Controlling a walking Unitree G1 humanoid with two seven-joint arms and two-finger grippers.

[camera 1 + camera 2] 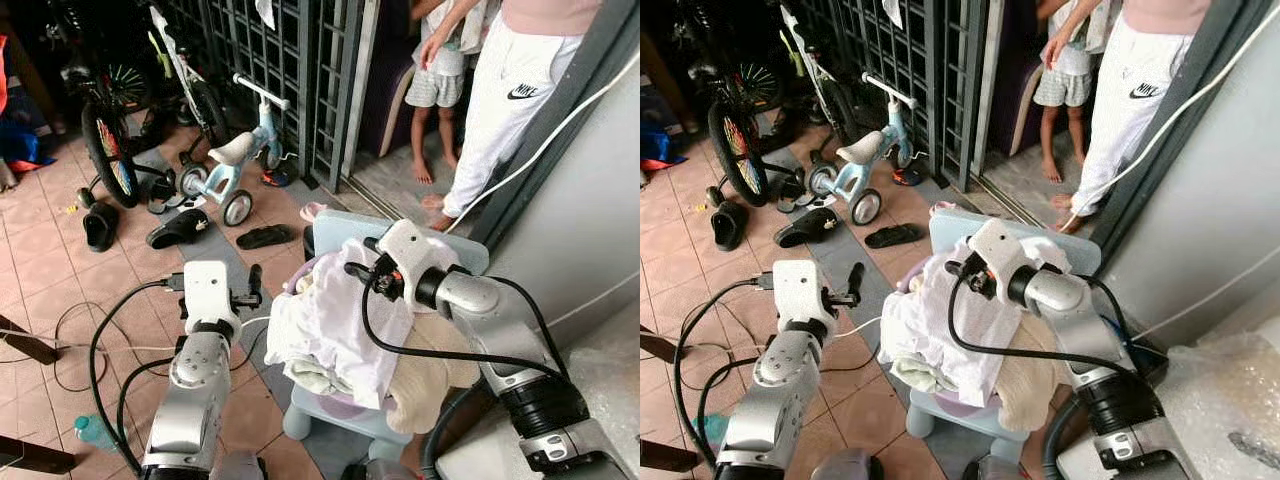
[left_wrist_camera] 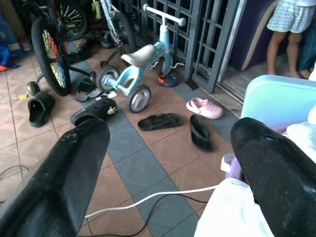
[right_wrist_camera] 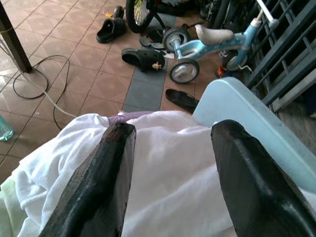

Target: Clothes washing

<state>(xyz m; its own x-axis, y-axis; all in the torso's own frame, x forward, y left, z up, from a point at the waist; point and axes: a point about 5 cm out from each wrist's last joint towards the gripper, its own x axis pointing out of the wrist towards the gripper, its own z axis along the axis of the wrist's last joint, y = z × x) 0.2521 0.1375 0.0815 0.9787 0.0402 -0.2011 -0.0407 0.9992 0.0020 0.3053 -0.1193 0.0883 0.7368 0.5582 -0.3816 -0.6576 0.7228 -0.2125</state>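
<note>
Your right gripper (image 1: 352,262) hangs directly over the heap of clothes (image 1: 340,330) piled on the pale blue plastic chair (image 1: 345,228), its two black fingers (image 3: 103,182) spread apart with nothing between them; the white garment (image 3: 168,173) lies just beneath the fingertips, which may be brushing it, though that is hard to judge. Your left gripper (image 1: 252,285) is released too, fingers wide, held out beside the heap at its left edge, with a fold of white cloth just beside one fingertip (image 2: 276,173).

For a good pick, I would lower the right gripper straight down so both fingers sink into the white cloth before you close, taking a thick fold rather than a thin skin of fabric. Aim near the crown of the heap, not the draped edge, so the beige towel (image 1: 425,385) hanging below your right wrist is not dragged off the seat. Bring the left gripper inward to the near edge to steady the pile. Mind the black cable (image 1: 375,320) looping from your right gripper back over your right forearm; it could snag as you lift.
</note>
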